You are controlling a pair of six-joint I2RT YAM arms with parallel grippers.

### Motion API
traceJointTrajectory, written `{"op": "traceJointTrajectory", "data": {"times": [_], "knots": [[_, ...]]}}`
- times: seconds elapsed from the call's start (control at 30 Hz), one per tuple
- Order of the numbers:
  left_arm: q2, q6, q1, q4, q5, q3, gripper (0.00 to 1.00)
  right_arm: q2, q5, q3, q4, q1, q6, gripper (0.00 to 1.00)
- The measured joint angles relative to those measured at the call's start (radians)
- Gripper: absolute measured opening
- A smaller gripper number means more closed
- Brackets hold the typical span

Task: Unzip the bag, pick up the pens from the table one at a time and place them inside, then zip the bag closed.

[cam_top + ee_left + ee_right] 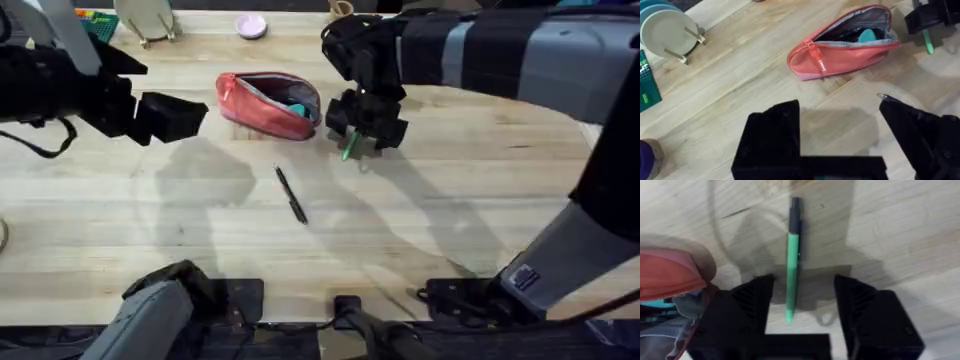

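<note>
From overhead, the bag [268, 102] lies unzipped in the upper middle of the worktop [150, 220], the black pen [291, 194] loose below it at centre. Just right of the bag, the right pincer [362, 128] hangs over the green pen [348, 150]. The left pincer [172, 115] waits at upper left.

Left wrist view: its fingers are spread and empty, the bag's mouth gaping at upper centre.

Right wrist view: the pincer stands released, the green pen lying between the two fingers, touching neither. Closing off-centre could roll the slim pen away or pinch only its end
</note>
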Motion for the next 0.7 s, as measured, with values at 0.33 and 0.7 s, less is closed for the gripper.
{"op": "traceJointTrajectory", "data": {"times": [0.33, 0.7], "knots": [[0.0, 0.0, 0.0, 0.0, 0.0, 0.0, 0.993, 0.0, 0.012, 0.0, -0.014, -0.002, 0.01, 0.05], [0.0, 0.0, 0.0, 0.0, 0.0, 0.0, 0.993, 0.0, 0.016, 0.0, -0.016, -0.002, -0.002, 0.031]]}}
